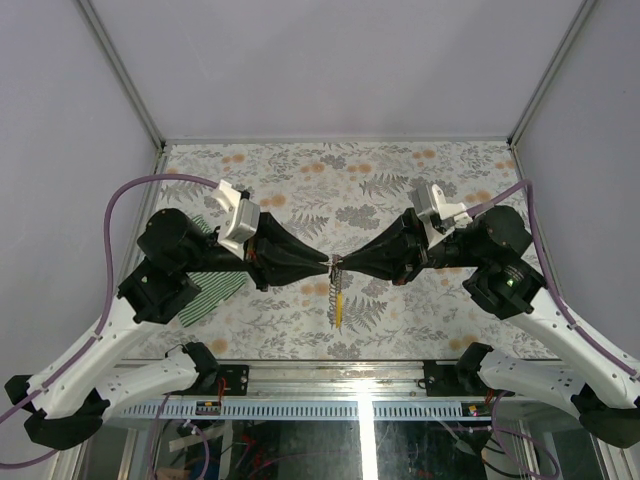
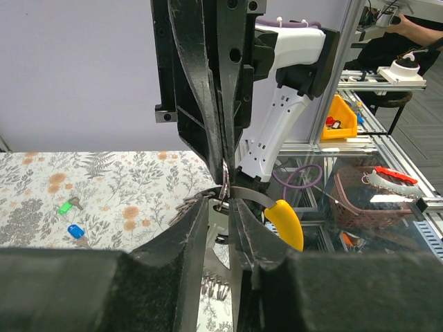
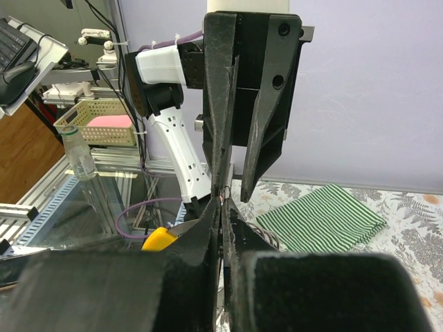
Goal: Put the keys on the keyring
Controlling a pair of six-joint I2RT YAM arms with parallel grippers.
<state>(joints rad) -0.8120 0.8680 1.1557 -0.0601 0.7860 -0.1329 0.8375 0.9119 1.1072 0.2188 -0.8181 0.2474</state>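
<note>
You're in a booth with plain lavender-grey walls (image 1: 330,60) and aluminium corner posts (image 1: 120,70). The wrist views show lab benches and shelving past the near side.

The table (image 1: 400,190) has a floral print of grey ferns and orange blooms on a pale ground.

Your left arm (image 1: 90,360) and right arm (image 1: 570,330) both reach in from the near corners. They meet tip to tip over the middle of the table.

A green-and-white striped cloth (image 1: 215,285) lies flat on the left side, partly under the left arm.

The right gripper (image 1: 348,264) is clenched tight, with the top of the keyring (image 1: 336,285) pinched at its tips.

The left gripper (image 1: 322,264) has its jaws a narrow gap apart. The ring's metal loop sits in that gap. You can't tell from these views whether it actually clamps the loop or just brackets it.

The keyring hangs from where the tips meet. Its chain and yellow tag (image 1: 340,310) trail toward the near edge. The tag hangs clear of the table.

Neither key is on the ring yet. The left wrist view shows both lying on the table, well off to the side of the grippers. The green key (image 2: 66,206) and blue key (image 2: 76,231) are near each other but not touching.
</note>
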